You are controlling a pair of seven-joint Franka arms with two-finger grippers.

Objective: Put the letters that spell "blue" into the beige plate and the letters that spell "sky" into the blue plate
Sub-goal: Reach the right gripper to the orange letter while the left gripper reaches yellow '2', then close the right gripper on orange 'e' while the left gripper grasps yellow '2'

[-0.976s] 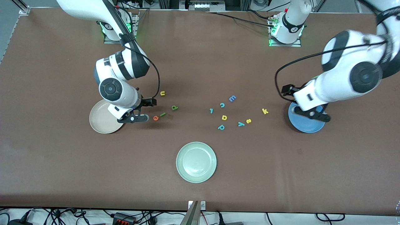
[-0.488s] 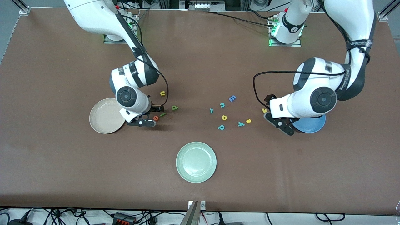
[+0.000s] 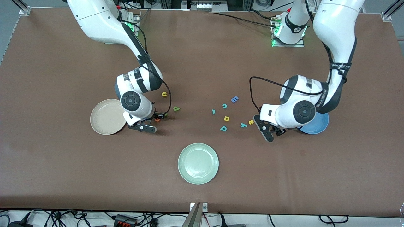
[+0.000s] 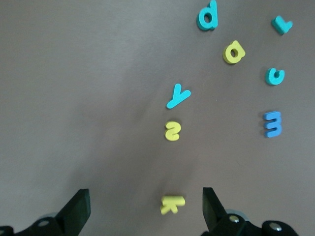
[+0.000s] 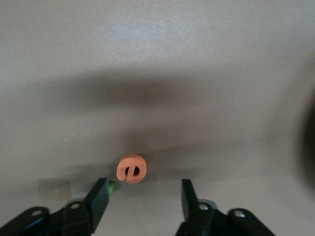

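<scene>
Nearest the camera: pale green plate [image 3: 198, 163], not part of the job, ignore.

Next row back, both ends working:
- right gripper [image 3: 151, 123] low over orange e [image 3: 157, 119], just beside beige plate [image 3: 105, 116]. In the wrist view, jaws apart on either side of orange e [image 5: 131, 168], no contact visible, nothing held.
- left gripper [image 3: 268, 129] well above yellow k, which is hidden under the hand from the front. In the wrist view, yellow k [image 4: 172, 204] sits between wide-spread fingers [image 4: 78, 209], clear of both. Released, nothing held.
- blue plate [image 3: 317, 126] half under the left arm, visible part bare. Beige plate bare too.

Slightly farther: teal y [image 3: 243, 125] and yellow s [image 3: 251, 122] side by side, just beside the left gripper. Decoys around them: teal p-shape [image 3: 223, 128], yellow d-shape [image 3: 226, 118], teal c [image 3: 224, 106], blue E [image 3: 234, 99].

Farther again: dark green l [image 3: 165, 115] touching or nearly touching orange e, green b [image 3: 176, 108], then yellow u [image 3: 164, 94] farthest.

Handling, judged: foam, near weightless, soft, squashes under force, not fragile. Thin and flat on the table, so fingertips down to the surface and pinch across the outer edges, light squeeze. Likely to cling to a pad on release or flick out if clipped off-centre. Risk at orange e: catching dark green l alongside.
</scene>
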